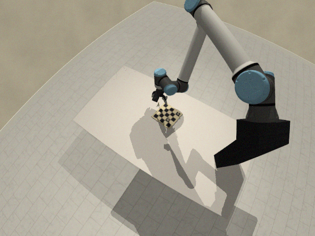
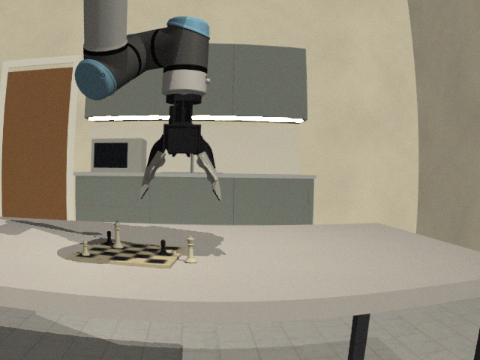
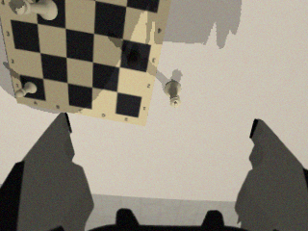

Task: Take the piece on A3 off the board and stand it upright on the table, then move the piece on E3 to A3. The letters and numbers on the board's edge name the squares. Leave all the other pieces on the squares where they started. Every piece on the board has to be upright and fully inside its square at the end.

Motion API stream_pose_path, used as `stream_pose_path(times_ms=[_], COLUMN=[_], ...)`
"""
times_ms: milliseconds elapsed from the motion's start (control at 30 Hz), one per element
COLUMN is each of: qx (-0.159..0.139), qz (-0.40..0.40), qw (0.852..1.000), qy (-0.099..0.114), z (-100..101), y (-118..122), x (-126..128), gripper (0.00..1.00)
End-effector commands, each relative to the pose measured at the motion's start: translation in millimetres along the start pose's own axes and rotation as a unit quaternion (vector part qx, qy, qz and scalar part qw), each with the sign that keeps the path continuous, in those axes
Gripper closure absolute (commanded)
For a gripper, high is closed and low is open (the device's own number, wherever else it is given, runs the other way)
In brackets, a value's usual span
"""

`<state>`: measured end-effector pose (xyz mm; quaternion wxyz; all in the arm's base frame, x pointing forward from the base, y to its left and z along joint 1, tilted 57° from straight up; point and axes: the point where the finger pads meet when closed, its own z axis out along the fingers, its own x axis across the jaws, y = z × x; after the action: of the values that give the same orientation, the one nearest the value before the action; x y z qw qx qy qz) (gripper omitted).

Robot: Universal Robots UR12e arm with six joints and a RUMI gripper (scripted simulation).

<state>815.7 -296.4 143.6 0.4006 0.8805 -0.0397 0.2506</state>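
White piece (image 2: 190,250): parked upright on the worktop (image 2: 310,251), just beside the board (image 2: 127,259) on its E side, not touching it. Looks like the A3 one, since A3 shows bare in the wrist view, so probably half done with the job. Makes sense to drop it that close: short trip, and well out of the way of the A file.

Next up, judging by the edge labels: black pawn (image 2: 163,247) on what reads as E3, right at the board's edge near that parked piece. Needs a careful descent so as not to clip the neighbour.

End effector (image 2: 180,195) hanging high over the worktop, jaws spread wide, nothing between them. Pointing straight down, board's lower rows in the wrist view, so seemingly lining up for that pawn.

Leaving alone the white pawn (image 2: 85,247), the tall white piece (image 2: 117,234) and the other black pawn (image 2: 109,237). All upright, can't tell about exact centring.
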Motion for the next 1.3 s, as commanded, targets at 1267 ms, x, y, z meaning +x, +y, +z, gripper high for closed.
stream_pose_path(times_ms=[1267], qx=[-0.004], qz=[-0.688], qw=[0.726], qy=[0.004], z=[7.3], y=[-19.2], x=[-31.6], gripper=[0.0])
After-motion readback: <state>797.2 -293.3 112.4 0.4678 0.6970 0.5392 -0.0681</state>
